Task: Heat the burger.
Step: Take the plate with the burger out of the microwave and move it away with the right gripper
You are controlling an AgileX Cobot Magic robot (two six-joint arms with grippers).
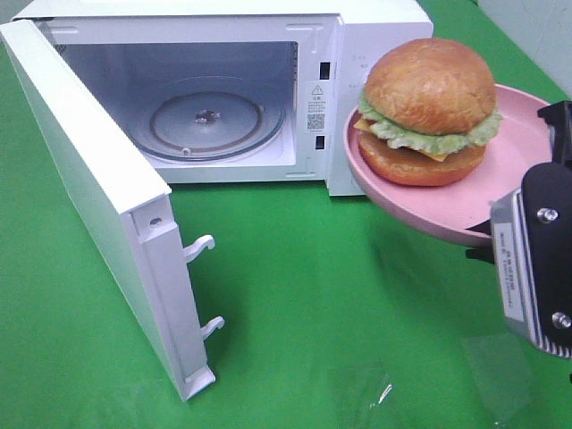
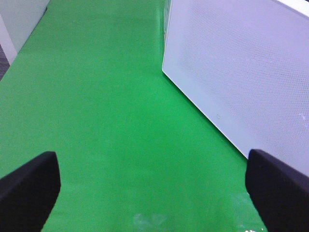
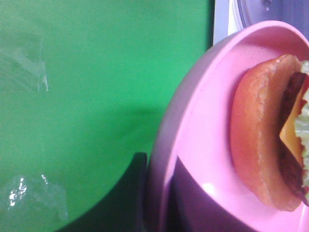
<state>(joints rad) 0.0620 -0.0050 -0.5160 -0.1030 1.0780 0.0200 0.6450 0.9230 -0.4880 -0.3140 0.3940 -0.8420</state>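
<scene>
The burger, with a golden-brown bun, lettuce and patty, sits on a round pink plate. My right gripper is shut on the plate's near rim and holds it in the air, just right of the microwave's open cavity. In the right wrist view the burger lies on the plate, and the gripper clamps the rim. My left gripper is open and empty over the green cloth, beside the outside of the microwave door.
The white microwave stands at the back with its glass turntable bare. Its door swings out far to the left. Clear tape patches lie on the green cloth near the front.
</scene>
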